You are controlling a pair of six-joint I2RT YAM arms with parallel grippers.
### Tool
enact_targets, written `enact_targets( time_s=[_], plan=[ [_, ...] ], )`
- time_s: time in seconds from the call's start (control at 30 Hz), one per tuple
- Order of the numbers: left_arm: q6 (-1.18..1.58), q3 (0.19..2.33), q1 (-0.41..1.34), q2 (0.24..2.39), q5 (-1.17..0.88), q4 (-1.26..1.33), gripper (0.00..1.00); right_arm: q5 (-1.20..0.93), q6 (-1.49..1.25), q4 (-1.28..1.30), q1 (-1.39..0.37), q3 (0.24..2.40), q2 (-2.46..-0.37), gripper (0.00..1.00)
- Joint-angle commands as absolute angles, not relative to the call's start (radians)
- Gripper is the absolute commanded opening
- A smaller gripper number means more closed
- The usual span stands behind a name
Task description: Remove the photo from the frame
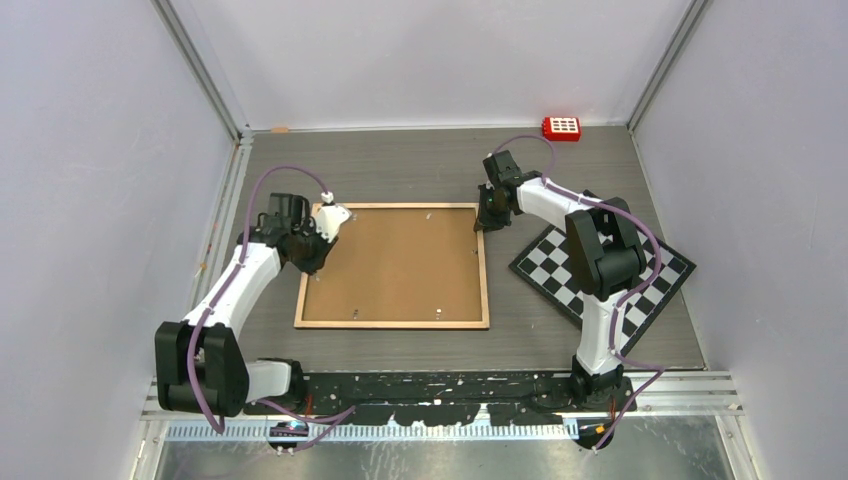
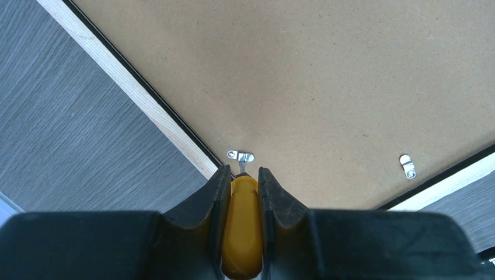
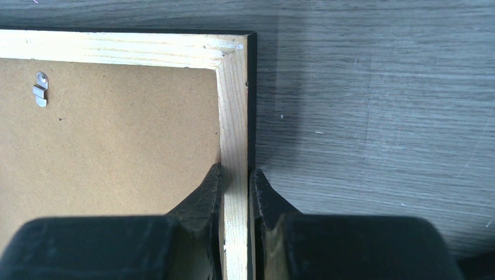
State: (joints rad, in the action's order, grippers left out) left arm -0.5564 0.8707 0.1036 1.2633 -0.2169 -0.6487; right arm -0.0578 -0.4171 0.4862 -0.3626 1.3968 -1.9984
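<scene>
The frame lies back-up, the photo hidden under its board, its right rail clamped near the far corner by the right gripper, while a yellow tool, gripped by the left gripper, is aimed at a clip on the left side.

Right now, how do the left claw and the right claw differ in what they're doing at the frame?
The left claw is closed on a yellow tool; the right claw holds no tool and pinches the frame by its pale wood rim. The left claw's tool tip points at a metal clip on the brown backing board; the right claw sits near a corner, not at a clip. Both work low over the frame's back.
</scene>
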Motion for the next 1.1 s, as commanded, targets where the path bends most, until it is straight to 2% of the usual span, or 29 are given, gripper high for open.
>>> enact_targets(
  time_s=[0.0,0.73,1.07],
  plan=[
    [-0.512,0.851,0.109,1.260,-0.236,-0.610,0.00,-0.039,-0.434,0.572,-0.365,1.373,-2.021,0.00],
    [-0.374,0.827,0.109,1.236,-0.276,-0.435,0.00,-0.040,-0.436,0.568,-0.366,1.368,-2.016,0.01],
    [-0.316,0.940,0.112,1.193,-0.418,-0.536,0.00,-0.094,-0.430,0.564,-0.365,1.367,-1.980,0.02]
  ],
)
